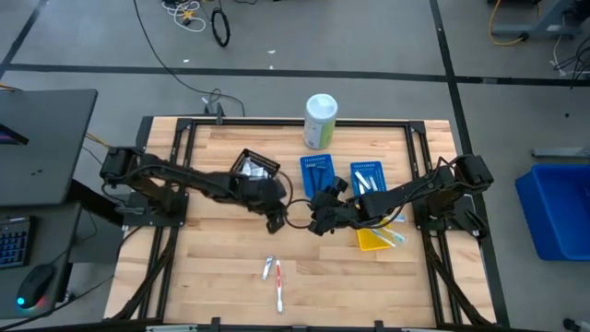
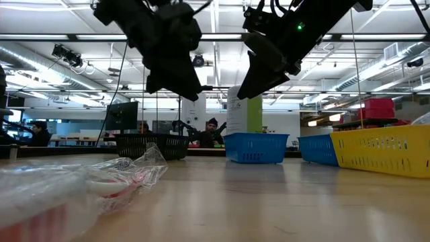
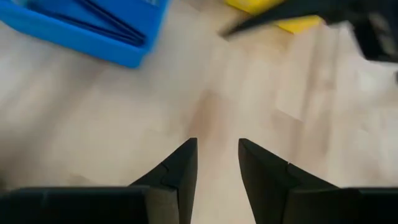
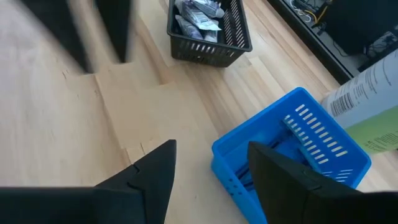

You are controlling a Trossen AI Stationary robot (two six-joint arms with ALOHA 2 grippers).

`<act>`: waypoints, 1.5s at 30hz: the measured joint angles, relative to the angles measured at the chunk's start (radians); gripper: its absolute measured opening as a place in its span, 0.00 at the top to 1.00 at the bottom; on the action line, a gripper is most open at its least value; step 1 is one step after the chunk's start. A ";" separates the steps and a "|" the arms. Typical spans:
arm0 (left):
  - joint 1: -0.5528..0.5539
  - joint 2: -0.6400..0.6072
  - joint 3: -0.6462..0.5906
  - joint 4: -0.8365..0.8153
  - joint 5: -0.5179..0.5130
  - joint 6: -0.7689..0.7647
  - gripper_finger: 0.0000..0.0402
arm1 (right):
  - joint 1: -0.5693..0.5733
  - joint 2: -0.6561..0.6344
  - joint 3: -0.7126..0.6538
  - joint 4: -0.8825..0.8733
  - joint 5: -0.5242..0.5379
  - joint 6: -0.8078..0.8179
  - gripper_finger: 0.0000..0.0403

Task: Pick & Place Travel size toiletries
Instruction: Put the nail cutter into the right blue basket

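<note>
Two wrapped things lie flat on the wood near the table's front edge, a short silvery tube or packet and a red-and-white toothbrush (image 1: 278, 287). In the low view they fill the near left foreground in clear wrap (image 2: 101, 181). My left gripper (image 1: 275, 221) (image 3: 217, 165) hovers over bare wood at the table's middle, open and empty. My right gripper (image 1: 316, 224) (image 4: 211, 171) hangs just right of it, also open and empty, next to a blue bin (image 4: 292, 143). Both stand clear above the table in the low view, farther from the near edge than the toothbrush.
A black bin (image 1: 253, 166) holds wrapped items. Two blue bins (image 1: 318, 172) (image 1: 367, 177) and a yellow bin (image 1: 378, 238) sit right of centre. A tall white-and-green canister (image 1: 321, 120) stands at the far edge. Bare wood lies at the front left and around the toothbrush.
</note>
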 joint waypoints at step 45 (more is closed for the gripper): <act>-0.548 0.346 0.009 -0.070 -0.355 -0.544 0.60 | -0.030 0.000 -0.001 0.019 -0.002 -0.035 0.50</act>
